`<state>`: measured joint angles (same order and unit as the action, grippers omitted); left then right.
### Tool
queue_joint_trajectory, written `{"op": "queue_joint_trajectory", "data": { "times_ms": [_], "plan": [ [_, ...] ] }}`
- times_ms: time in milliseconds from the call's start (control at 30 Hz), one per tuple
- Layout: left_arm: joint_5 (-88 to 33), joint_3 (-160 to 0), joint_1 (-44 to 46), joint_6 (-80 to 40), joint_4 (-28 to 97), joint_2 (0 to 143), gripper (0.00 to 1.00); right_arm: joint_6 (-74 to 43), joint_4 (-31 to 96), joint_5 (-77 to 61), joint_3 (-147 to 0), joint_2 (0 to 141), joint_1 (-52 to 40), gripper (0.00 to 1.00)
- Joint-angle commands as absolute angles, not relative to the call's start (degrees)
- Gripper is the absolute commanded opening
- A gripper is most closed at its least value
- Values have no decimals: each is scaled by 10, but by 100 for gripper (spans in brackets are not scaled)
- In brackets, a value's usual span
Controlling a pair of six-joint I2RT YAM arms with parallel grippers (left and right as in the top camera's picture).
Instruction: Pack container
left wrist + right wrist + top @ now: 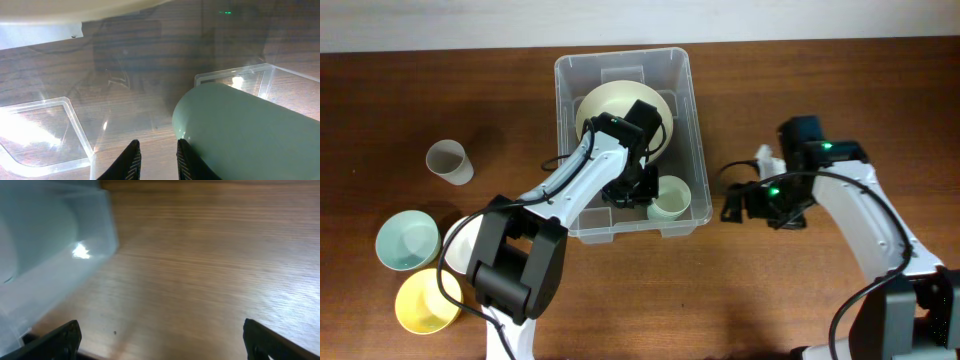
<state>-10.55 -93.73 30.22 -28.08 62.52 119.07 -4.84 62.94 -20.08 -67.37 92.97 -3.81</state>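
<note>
On a brown wooden table (pixel 740 300), the container (pixel 694 130) holds a cream bowl (pixel 605 105) and green cup (pixel 670 197). Left gripper (pixel 157 160) narrowly parted, right gripper (pixel 162 339) wide apart.

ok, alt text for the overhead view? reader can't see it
The left hand reaches into a clear plastic container on a wooden table, beside a pale green cup and in front of a cream bowl. The right hand hovers just right of the container; a white cup, pale blue bowl and yellow bowl sit at left.
</note>
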Motion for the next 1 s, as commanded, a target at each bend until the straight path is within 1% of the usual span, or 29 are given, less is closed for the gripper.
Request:
{"op": "queue_joint_trajectory", "data": {
  "times_ms": [0,500,700,833,967],
  "plan": [
    [-112,-936,302,-273,626,1190,26,-32,618,-214,-671,933,-73,99],
    [-128,-936,303,-273,625,1190,26,-34,608,-212,-671,933,-83,99],
    [-92,-936,303,-274,625,1192,25,-34,608,-212,-671,933,-83,99],
    [-92,-936,304,-274,626,1194,26,-34,608,-212,-671,933,-83,99],
    [-135,-936,304,-266,626,1196,25,-34,608,-212,-671,933,-83,99]
  ]
}}
